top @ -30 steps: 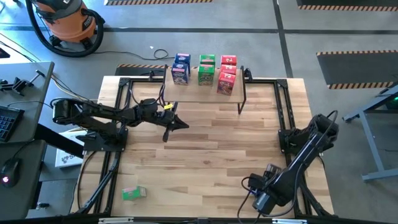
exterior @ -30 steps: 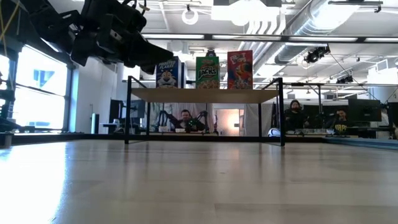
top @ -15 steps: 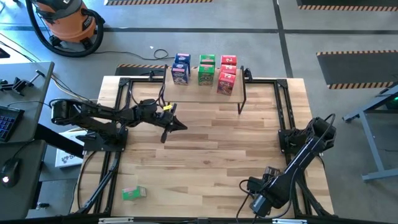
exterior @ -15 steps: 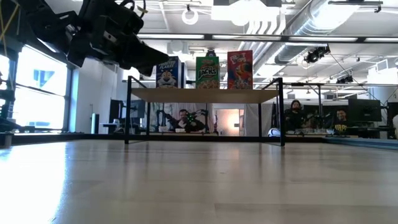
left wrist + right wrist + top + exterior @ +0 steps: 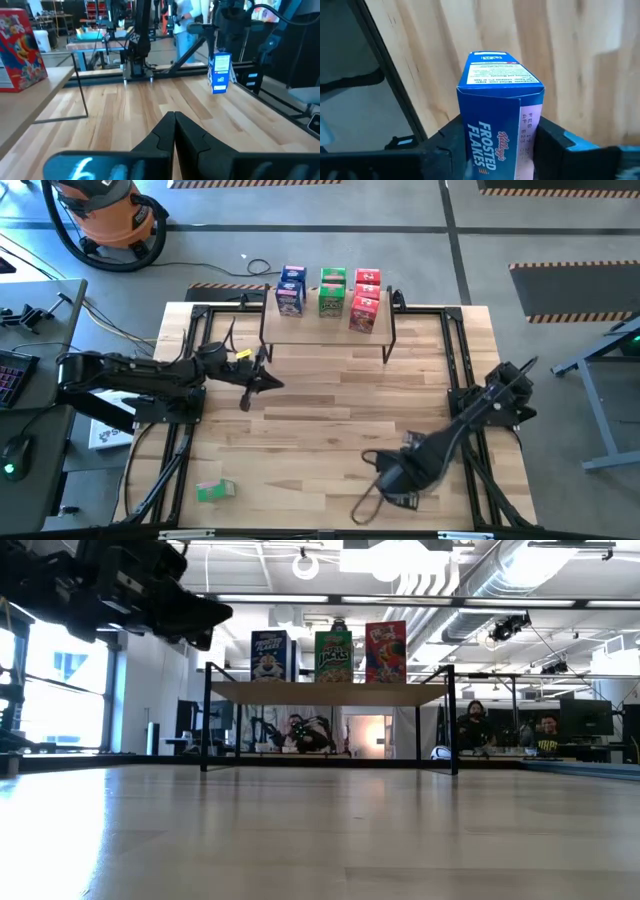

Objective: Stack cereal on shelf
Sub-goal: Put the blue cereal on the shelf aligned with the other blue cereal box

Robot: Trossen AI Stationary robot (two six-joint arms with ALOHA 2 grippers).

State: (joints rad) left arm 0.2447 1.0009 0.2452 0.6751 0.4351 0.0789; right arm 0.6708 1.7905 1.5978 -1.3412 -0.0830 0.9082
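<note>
My right gripper (image 5: 397, 477) hangs over the table's near right part, fingers pointing down, shut on a blue cereal box (image 5: 497, 100). That same box shows upright in the left wrist view (image 5: 220, 73). My left gripper (image 5: 262, 383) is shut on nothing and points level toward the table's right, in front of the shelf (image 5: 325, 332). Blue (image 5: 270, 656), green (image 5: 333, 655) and red (image 5: 386, 652) cereal boxes stand on the shelf board. One green box (image 5: 214, 490) lies flat on the table, near left. My right gripper holds the blue cereal box between its two fingers (image 5: 447, 140), which come from above and point down. They lie against opposite sides of the box (image 5: 472, 137). The box stays upright below the gripper; whether its lower end is off the table, I cannot tell.
Black frame rails (image 5: 455, 350) run along the table's left, right and far sides. A loose cable loop (image 5: 365, 505) lies by my right gripper. People sit beyond the table's far edge (image 5: 475, 720). An orange vacuum (image 5: 105, 215) stands on the floor, far left.
My left gripper has drawn back from the shelf's front toward the table's left edge, still shut and level. My right gripper has swung from the near right corner toward the table's left and a little toward its far edge, rolling about its own axis.
</note>
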